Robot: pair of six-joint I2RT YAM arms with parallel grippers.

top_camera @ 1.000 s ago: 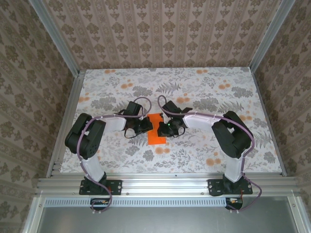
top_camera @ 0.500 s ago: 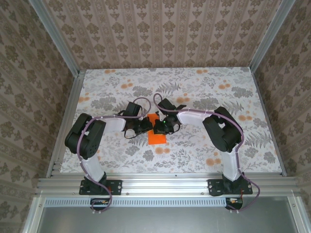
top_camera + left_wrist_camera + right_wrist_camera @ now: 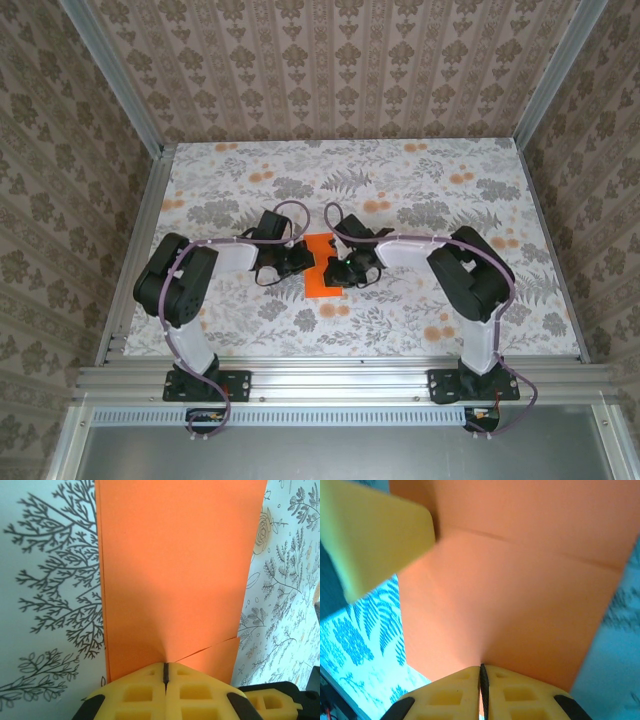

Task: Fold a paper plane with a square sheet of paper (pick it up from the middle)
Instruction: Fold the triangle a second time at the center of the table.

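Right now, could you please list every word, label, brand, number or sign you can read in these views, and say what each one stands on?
None: there is no readable text in any view. The square sheet of paper is plain orange, the table cover carries only printed leaves and flowers, and the wallpaper only a repeating ornament.

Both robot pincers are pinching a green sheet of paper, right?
Not green. The sheet of paper is bright orange, as the left wrist view shows. The rest is right: the left pincer and the right pincer are both pinching it.
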